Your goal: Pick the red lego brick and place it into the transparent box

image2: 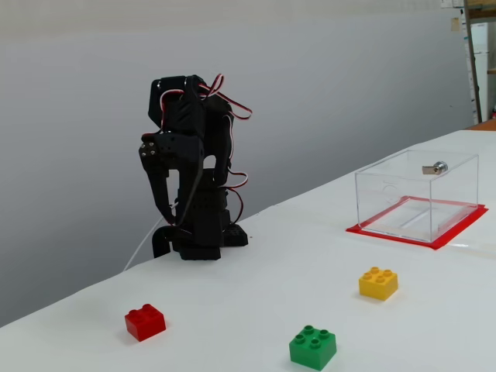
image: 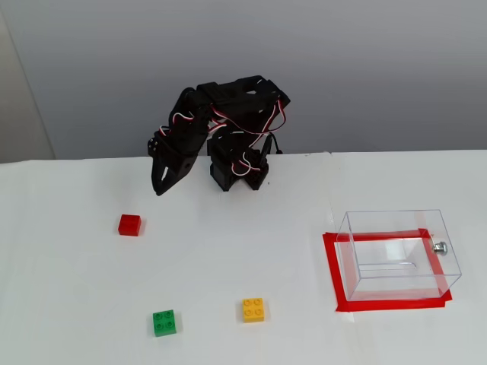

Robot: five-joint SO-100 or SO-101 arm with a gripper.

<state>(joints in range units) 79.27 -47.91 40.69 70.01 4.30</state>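
White tabletop held the red brick [image: 129, 224] (untouched), lying apart from the raised gripper [image: 160, 188], whose jaws sat nearly together.

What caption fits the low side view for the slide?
Arm raised, gripper pointing down near its base; red brick, green brick, yellow brick and empty clear box sit untouched.
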